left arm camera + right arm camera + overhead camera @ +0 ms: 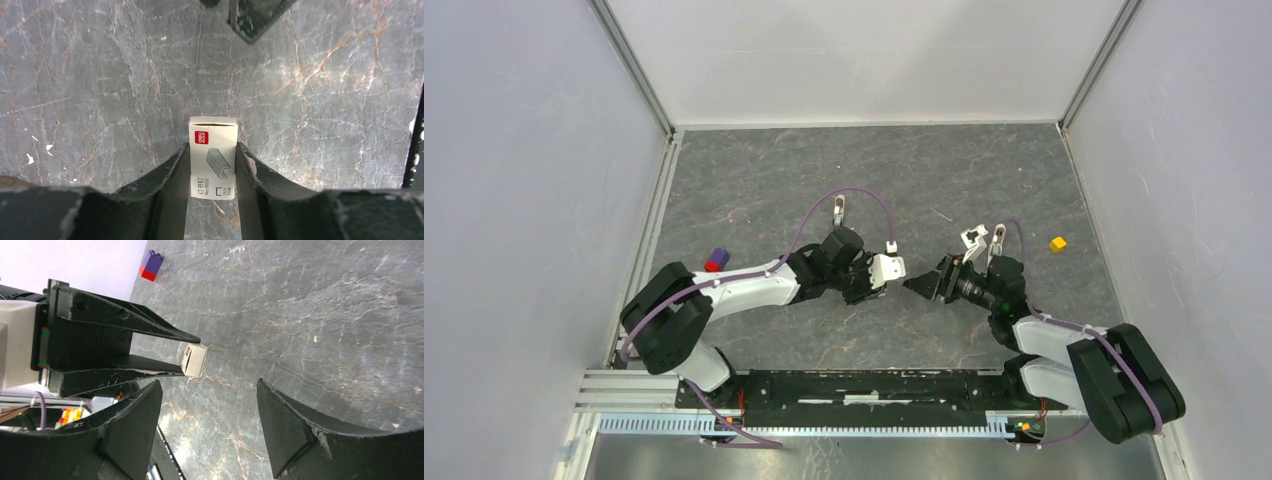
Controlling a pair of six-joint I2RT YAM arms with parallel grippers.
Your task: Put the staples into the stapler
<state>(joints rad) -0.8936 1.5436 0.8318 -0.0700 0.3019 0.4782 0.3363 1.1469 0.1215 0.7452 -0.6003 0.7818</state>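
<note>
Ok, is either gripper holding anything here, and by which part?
The left gripper pinches the staple box by its two long sides, far end sticking out; the right gripper is open and empty.

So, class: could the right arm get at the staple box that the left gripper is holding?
Probably yes. The right gripper is open and faces the staple box, whose end sticks out of the left gripper; nothing lies between them.

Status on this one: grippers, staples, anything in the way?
Left gripper shut on staple box. Right gripper open, facing it. Stapler partly in view; nothing blocking.
</note>
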